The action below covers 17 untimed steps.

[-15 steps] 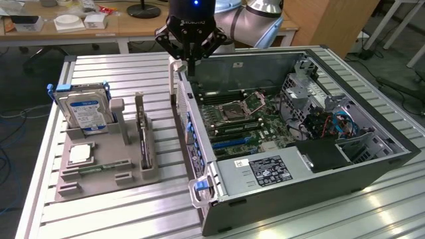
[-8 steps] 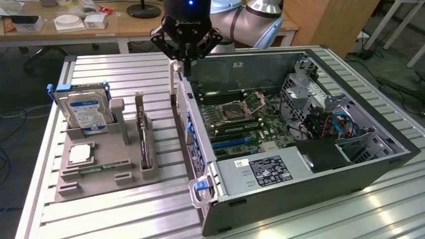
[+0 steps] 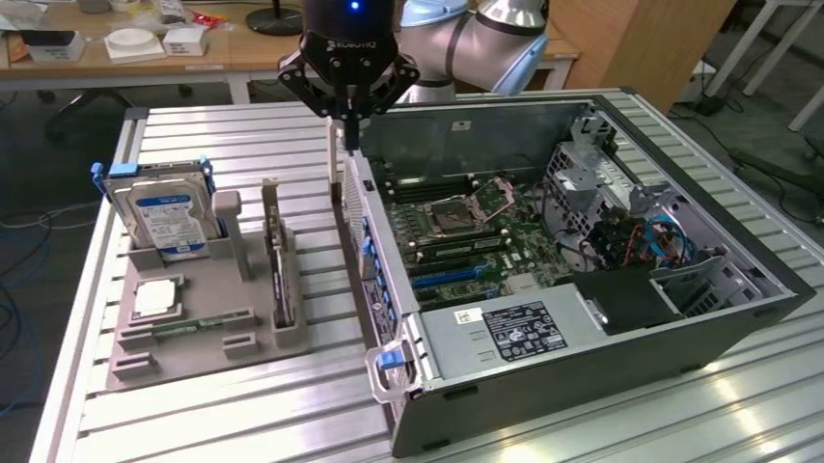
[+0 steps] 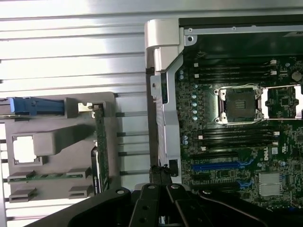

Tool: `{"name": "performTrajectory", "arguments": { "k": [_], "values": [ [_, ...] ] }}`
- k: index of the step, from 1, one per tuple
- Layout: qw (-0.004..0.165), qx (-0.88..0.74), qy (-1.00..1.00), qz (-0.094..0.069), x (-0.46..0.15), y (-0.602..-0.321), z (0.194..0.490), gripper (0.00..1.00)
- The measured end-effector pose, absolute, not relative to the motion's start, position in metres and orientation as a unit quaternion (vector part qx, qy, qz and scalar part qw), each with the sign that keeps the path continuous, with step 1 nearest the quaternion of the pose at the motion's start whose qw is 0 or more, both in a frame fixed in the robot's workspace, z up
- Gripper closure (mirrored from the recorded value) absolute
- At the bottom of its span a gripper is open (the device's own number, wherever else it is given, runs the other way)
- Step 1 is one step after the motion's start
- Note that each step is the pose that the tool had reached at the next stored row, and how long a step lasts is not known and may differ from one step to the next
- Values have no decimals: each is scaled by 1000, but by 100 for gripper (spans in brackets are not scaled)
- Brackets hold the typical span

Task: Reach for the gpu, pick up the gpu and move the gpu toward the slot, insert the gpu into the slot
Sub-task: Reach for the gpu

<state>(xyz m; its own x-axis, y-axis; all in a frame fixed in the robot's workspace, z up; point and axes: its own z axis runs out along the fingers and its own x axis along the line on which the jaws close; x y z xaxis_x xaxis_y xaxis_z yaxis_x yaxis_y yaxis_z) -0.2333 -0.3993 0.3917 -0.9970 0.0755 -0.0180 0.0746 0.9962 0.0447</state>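
Your black gripper (image 3: 347, 143), pinched together and empty, hangs over the open black computer case (image 3: 580, 386); beside that case, the thin dark gpu card (image 3: 273, 260) looks light, stiff and fragile, so grip its top edge.

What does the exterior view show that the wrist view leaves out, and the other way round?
Exterior view: the robot arm above the claw, the desks behind, and the labelled power supply and blue cables inside the computer case.
Wrist view: nothing new, but a straight-down look at the board's blue slots.
Both: the claw, the gpu standing edge-on in the grey tray, the hard drive and the processor socket.
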Motion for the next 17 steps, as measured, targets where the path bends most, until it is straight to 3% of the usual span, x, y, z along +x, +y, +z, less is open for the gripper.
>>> {"name": "performTrajectory", "arguments": {
  "k": [17],
  "values": [
    [8,38,999,22,-246,-400,391,90]
  ]
}}
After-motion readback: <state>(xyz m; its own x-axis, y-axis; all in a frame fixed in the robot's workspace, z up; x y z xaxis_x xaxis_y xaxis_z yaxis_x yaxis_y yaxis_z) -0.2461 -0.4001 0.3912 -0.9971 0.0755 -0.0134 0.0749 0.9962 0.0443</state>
